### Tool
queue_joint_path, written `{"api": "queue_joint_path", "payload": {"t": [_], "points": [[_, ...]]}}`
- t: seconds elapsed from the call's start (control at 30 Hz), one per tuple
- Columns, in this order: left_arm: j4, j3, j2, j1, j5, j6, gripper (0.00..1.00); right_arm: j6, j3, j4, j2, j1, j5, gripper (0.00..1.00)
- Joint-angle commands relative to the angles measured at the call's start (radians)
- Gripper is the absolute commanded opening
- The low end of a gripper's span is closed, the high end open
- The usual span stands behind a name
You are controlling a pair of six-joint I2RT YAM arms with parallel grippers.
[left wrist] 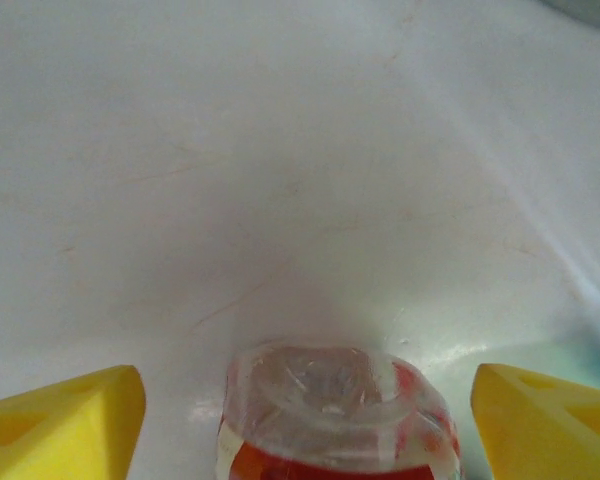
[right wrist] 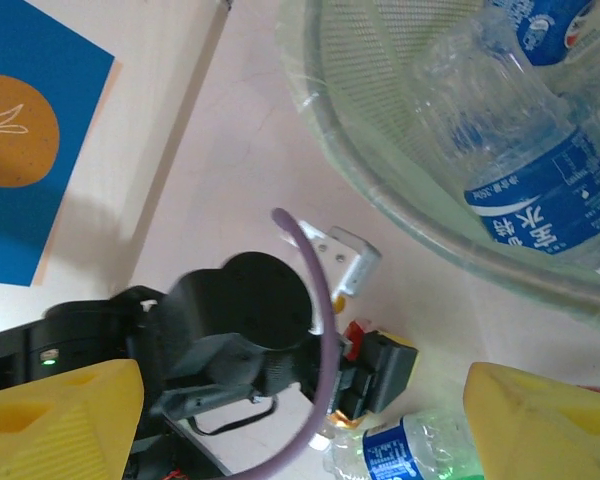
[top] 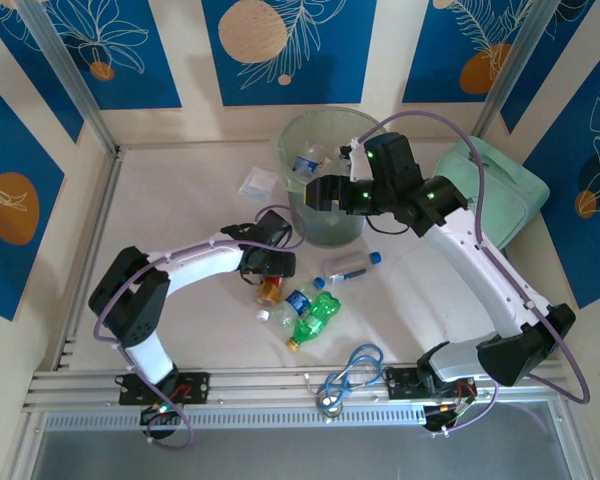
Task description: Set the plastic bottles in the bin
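Jaws of the left gripper [left wrist: 306, 385] stood spread astride the small crushed red-labelled plastic bottle [left wrist: 330, 430], which looked to want a lower, centred bite before closing.

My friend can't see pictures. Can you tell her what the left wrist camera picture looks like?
A clear plastic bottle with a red label lies end-on between the two yellow fingers of the left hand, which is open with a gap on each side of the bottle. It rests on a white table.
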Motion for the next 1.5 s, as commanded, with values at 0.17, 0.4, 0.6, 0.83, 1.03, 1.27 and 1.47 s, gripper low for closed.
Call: {"api": "queue_joint_path", "payload": {"t": [0.17, 0.4, 0.6, 0.83, 1.03, 1.27, 1.47], "points": [[-0.083, 0.033, 0.029, -0.043, -0.029, 0.033, 0.85, 0.013, -0.039, 0.032, -0.041, 0.005, -0.019, 0.85], [-0.084, 0.029, 0.062, -0.052, -0.036, 0.033, 0.79, 0.024, -0.055, 0.048, -0.041, 0.006, -0.028, 0.86], [-0.099, 0.044, 0.061, -0.050, -0.057, 0.030, 0.64, 0.023, -0.057, 0.039, -0.051, 0.006, -0.021, 0.83], [-0.121, 0.013, -0.101, 0.004, -0.088, -0.016, 0.54, 0.027, -0.060, 0.053, -0.056, 0.016, -0.048, 0.82], [-0.064, -0.035, -0.362, 0.182, 0.101, -0.136, 0.53, -0.001, -0.024, 0.048, -0.032, 0.061, -0.085, 0.82], [0.151, -0.059, -0.561, 0.369, 0.382, -0.339, 0.54, -0.047, 0.061, 0.011, 0.038, 0.165, -0.091, 0.86], [0.305, -0.060, -0.574, 0.398, 0.522, -0.517, 0.55, -0.087, 0.144, -0.029, 0.117, 0.252, -0.072, 0.92]]}}
